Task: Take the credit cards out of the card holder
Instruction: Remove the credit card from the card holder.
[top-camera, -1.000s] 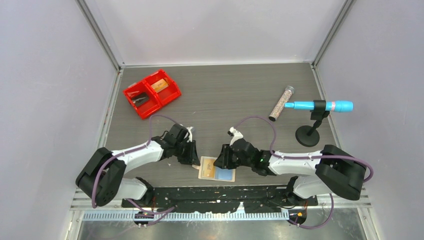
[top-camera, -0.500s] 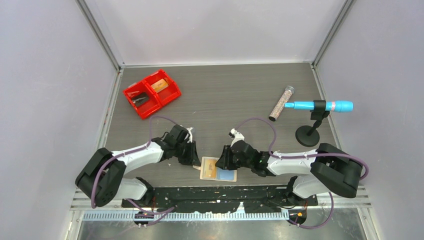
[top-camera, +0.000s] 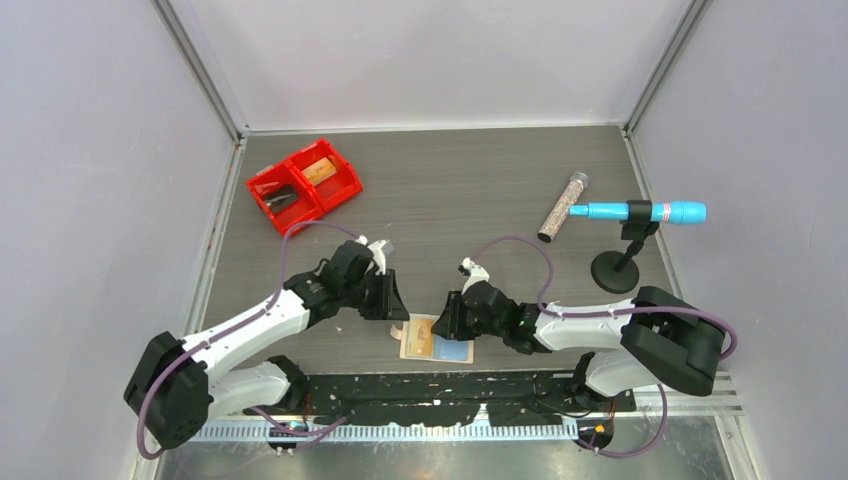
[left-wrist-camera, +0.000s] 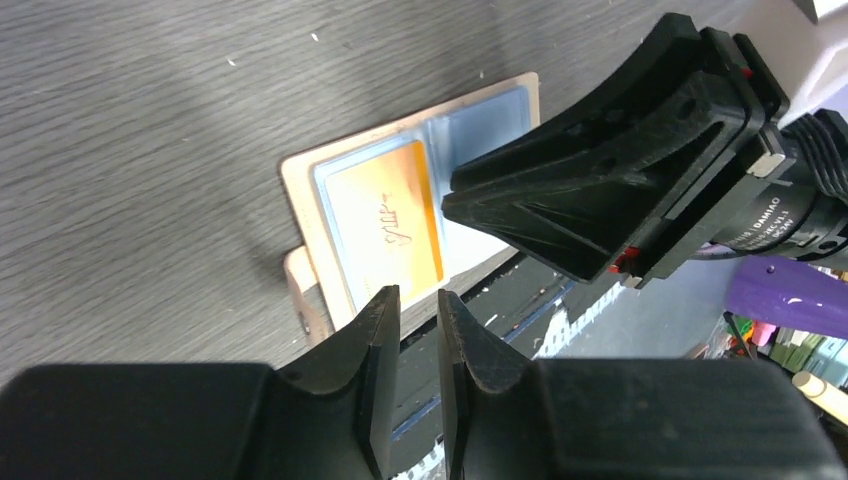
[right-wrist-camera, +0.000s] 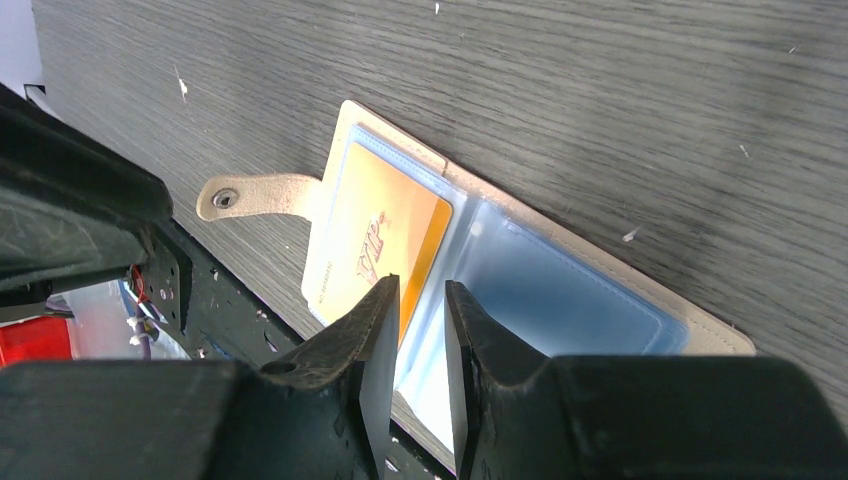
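**Top view.** Pale walls on three sides of a grey wood-grain counter (top-camera: 450, 190).
- The red bin (top-camera: 304, 186) sits far left and a blue pen on a stand (top-camera: 640, 212) far right. Both are well apart from the work.
- The card holder (top-camera: 435, 340) lies spread open at the near edge, just ahead of the arm bases.
- The left pincer (top-camera: 392, 305) and the right pincer (top-camera: 445, 318) close in on it from opposite sides.
- Judgement: the holder lies flat and open so its pockets face up. One arm is probably meant to steady it while the other draws a card.
- Finger spacing cannot be read from up here.

**Left wrist view.**
- The left pincer hangs above the holder's far-left corner, not touching it. Its fingers are almost together, with a thin gap and nothing in it.
- An orange card (left-wrist-camera: 385, 235) shows in the pocket on the tab side.
- The right pincer's black body covers much of the other pocket.

**Right wrist view.**
- This view adds the snap tab (right-wrist-camera: 250, 197), lying loose on the counter, and the blue-grey pocket (right-wrist-camera: 560, 300), which looks empty.
- The right pincer is likewise nearly closed, gripping nothing, poised over the orange card's inner edge.
- Judgement: the narrow setting suits pinching a thin edge.
- I cannot tell whether the card has started out of its sleeve.
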